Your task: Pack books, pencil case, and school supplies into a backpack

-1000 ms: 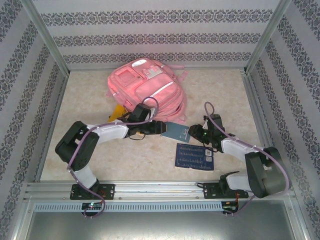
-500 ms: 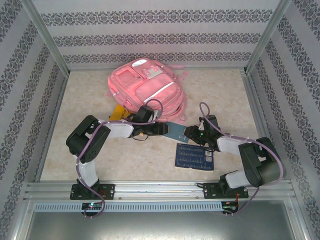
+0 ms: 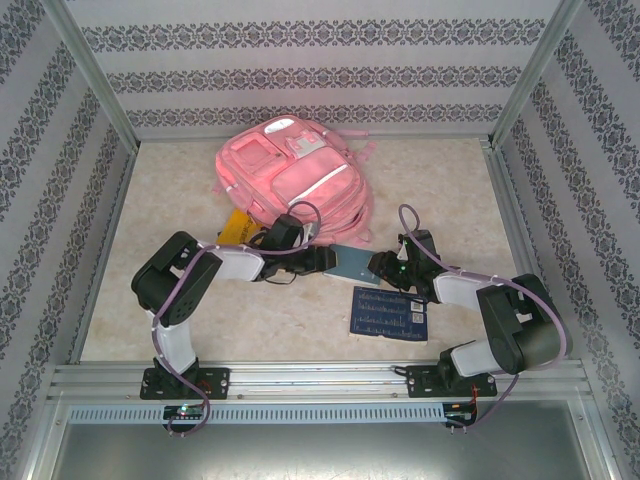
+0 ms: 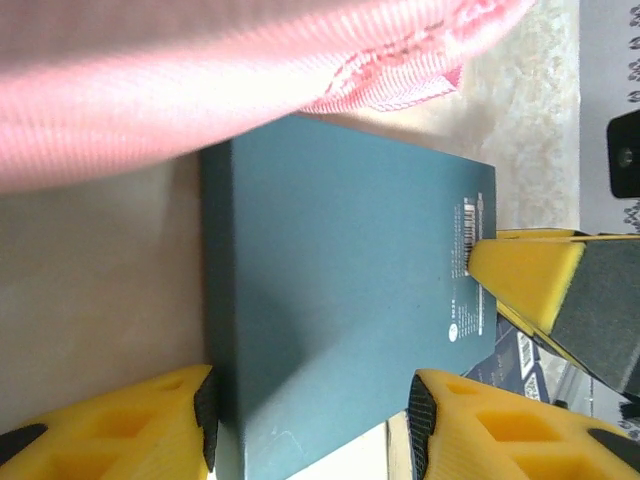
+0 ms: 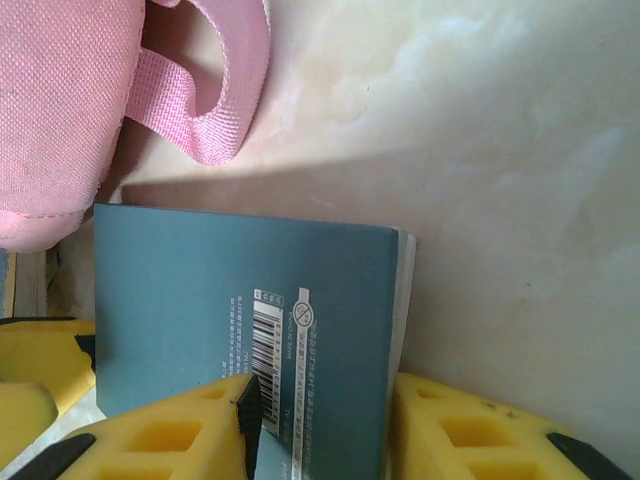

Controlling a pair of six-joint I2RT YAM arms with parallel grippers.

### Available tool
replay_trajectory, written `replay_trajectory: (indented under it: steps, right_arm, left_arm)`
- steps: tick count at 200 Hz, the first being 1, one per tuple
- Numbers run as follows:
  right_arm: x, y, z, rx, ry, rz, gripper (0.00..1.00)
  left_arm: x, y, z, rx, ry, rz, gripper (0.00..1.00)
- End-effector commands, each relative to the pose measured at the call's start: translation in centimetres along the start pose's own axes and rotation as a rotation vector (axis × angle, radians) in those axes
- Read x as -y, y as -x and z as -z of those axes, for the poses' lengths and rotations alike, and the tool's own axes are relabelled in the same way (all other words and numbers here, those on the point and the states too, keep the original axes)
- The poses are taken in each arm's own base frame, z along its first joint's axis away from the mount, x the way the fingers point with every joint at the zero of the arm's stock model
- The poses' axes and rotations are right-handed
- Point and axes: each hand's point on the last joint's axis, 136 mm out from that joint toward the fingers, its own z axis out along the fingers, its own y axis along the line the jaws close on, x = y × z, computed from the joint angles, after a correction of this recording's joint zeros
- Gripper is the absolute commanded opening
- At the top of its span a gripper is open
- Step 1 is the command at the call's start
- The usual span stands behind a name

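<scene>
Top view: backpack [image 3: 290,175] lies flat at the far middle of the table [image 3: 450,190]. A yellow book [image 3: 236,224] pokes out from under its left edge. Teal book [image 3: 353,262] sits just off the backpack's near-right corner, between the two arms. Left gripper [image 3: 326,260] is at its left end, right gripper [image 3: 381,265] at its right end. Navy book [image 3: 388,314] lies flat nearer the bases, apart from the teal one. Left wrist view: the teal book's near end sits between the yellow fingers [image 4: 110,435], jaws about half apart. Pink fabric overhangs the book's far end. One right finger [image 4: 525,275] rests on the cover at the barcode edge. Right wrist view: barcode [image 5: 268,325] faces the camera. The corner of the teal book sits between that gripper's narrowly parted jaws, one finger overlapping the cover, the other just beside the page edge; clamped or only touching, cannot tell. A shadow band runs along the book's far edge. A strap loop [image 5: 215,100] lies on the table just beyond it.
</scene>
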Motion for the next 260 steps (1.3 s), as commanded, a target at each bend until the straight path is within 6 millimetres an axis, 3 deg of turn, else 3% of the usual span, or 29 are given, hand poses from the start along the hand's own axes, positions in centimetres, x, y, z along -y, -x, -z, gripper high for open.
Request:
replay_trajectory:
  steps: [1, 42, 86, 134, 208, 260]
  right_arm:
    - [1.1, -1.3, -1.1, -0.031, -0.029, 0.006, 0.39]
    - [1.7, -1.4, -1.3, -0.031, -0.040, 0.001, 0.39]
    - [1.8, -1.6, -1.4, -0.035, -0.037, -0.005, 0.39]
    - [1.6, -1.4, -1.3, -0.029, -0.023, -0.017, 0.38]
    - [1.0, -1.3, -1.4, -0.030, 0.003, -0.030, 0.37]
    - [1.1, -1.5, -1.4, -0.031, 0.006, -0.034, 0.37]
  left_arm:
    - [8.0, 0.0, 1.4, -0.003, -0.292, -0.106, 0.52]
    - [11.2, 0.7, 2.8, 0.031, -0.445, -0.120, 0.50]
    - [12.7, 0.9, 3.5, 0.035, -0.528, -0.109, 0.48]
    - [12.4, 1.0, 3.0, 0.031, -0.562, -0.065, 0.47]
    - [10.8, 0.2, 0.4, -0.010, -0.582, 0.042, 0.44]
    - [9.1, -0.4, -0.9, -0.019, -0.485, 0.049, 0.50]
